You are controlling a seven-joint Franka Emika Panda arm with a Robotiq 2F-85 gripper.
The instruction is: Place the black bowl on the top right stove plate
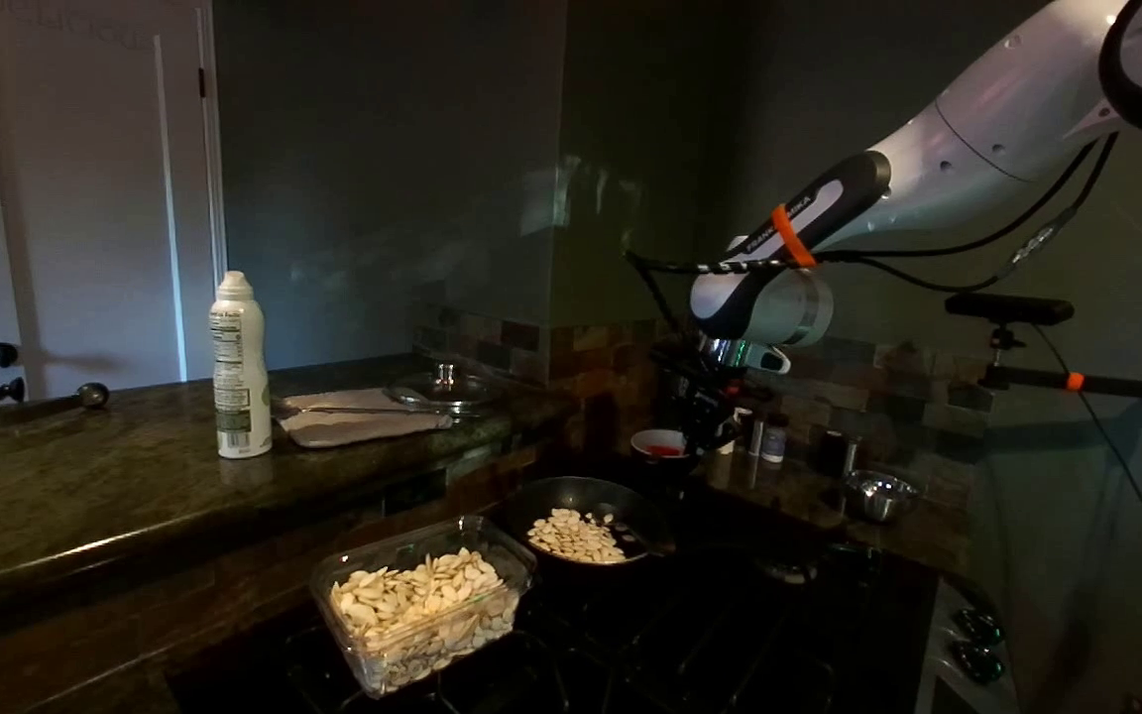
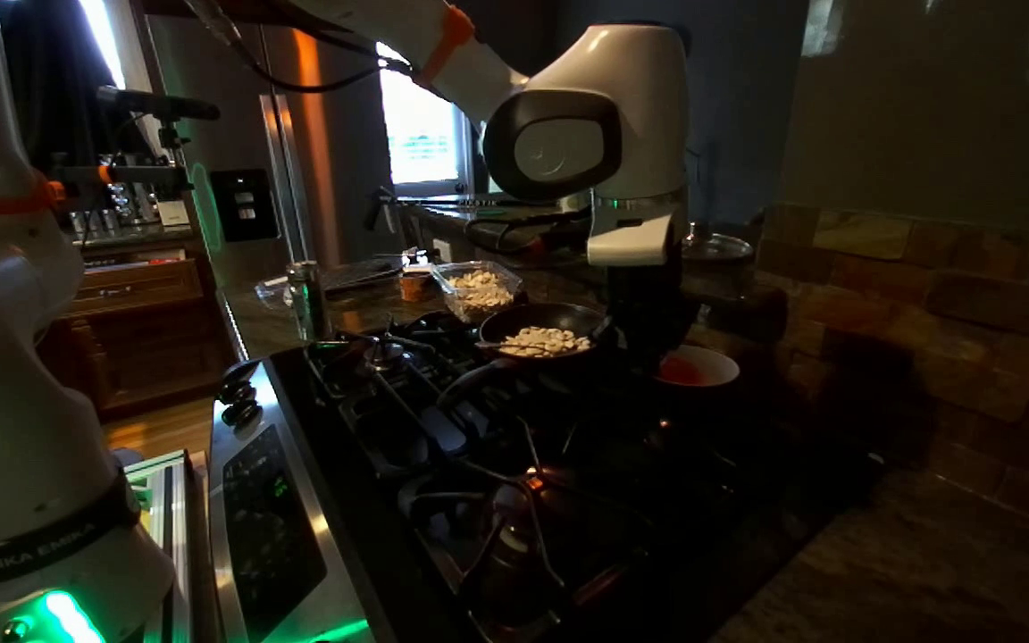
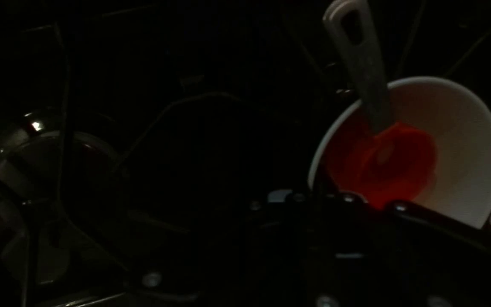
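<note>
Bowl [image 3: 463,145] lay toward the wrist view's upper right from my pincer [image 3: 324,198], rim at its tips; clamped or slack, too dark to tell.

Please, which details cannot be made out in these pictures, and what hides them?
In the wrist view: whether the tool grips the bowl (too dark); part of the bowl's rim (behind the tool); what the red contents are (blurred).
In both exterior views: what is under the bowl (shadow).
In an exterior view: fine print on the bottle (too small).
</note>
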